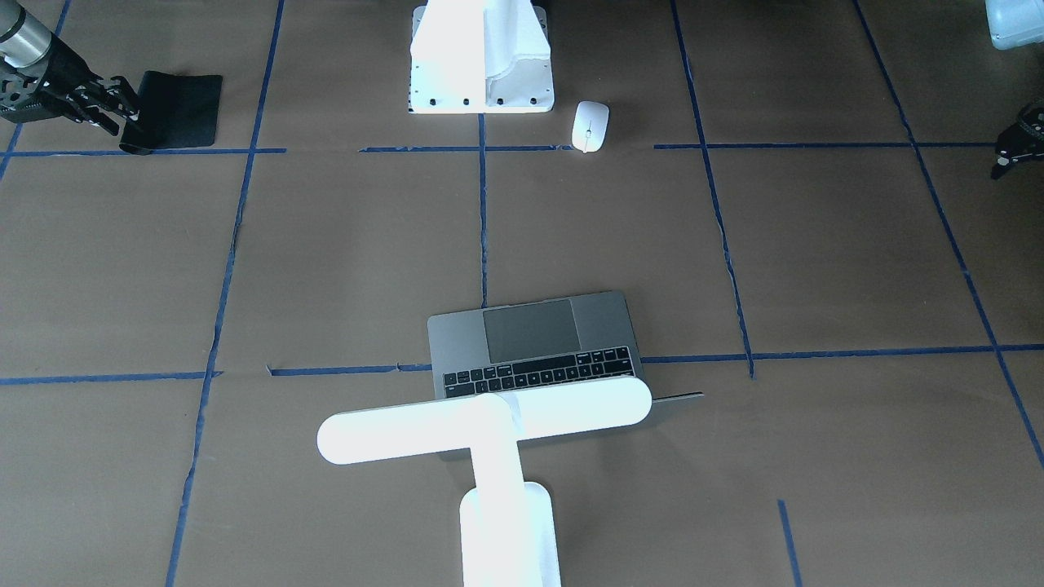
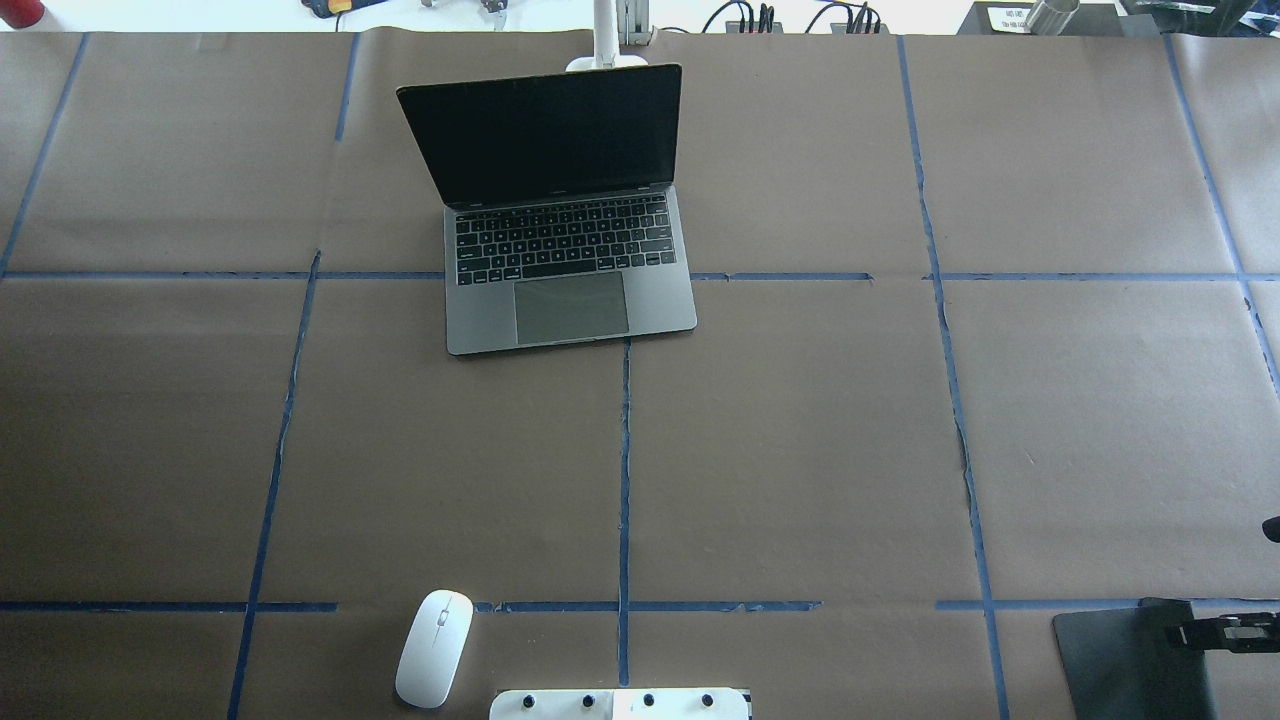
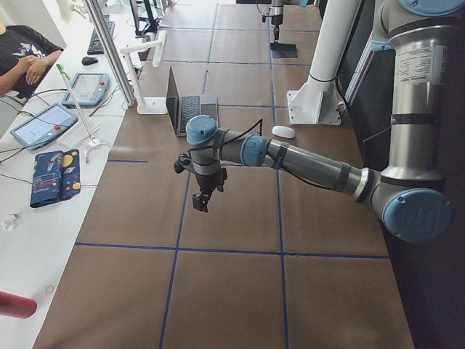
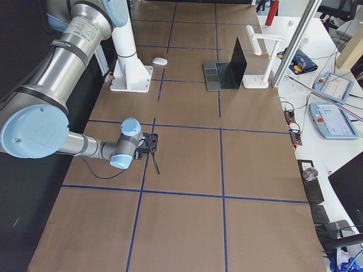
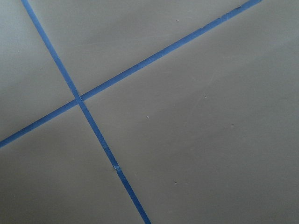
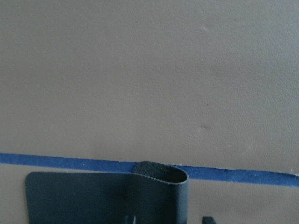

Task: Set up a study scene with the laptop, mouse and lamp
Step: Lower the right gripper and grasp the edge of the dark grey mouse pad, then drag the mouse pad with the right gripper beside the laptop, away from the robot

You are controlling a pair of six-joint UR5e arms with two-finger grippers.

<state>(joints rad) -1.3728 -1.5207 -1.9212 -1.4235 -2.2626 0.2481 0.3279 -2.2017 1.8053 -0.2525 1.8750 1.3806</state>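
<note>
Up top in the overhead view we've got the laptop (image 2: 570, 300) open, with the lamp (image 1: 489, 424) just behind its screen. The mouse (image 2: 434, 648) sits at the bottom edge beside the white pedestal (image 2: 620, 703). In the lower right corner, the right gripper (image 1: 122, 114) is closing on the black mat's curled edge. The left gripper (image 3: 200, 202) hovers over the table (image 3: 232, 218); its jaws are wide open.

A robotics lab: the table (image 2: 800, 450) is papered brown and gridded with blue tape (image 2: 623, 470), big grey robot arms (image 3: 305, 163) work beside a bolted white pedestal (image 4: 129, 73), and control tablets (image 4: 330, 120) and cables (image 4: 290, 122) lie on a side bench (image 4: 340, 161) with a person (image 3: 25, 62) at it.
</note>
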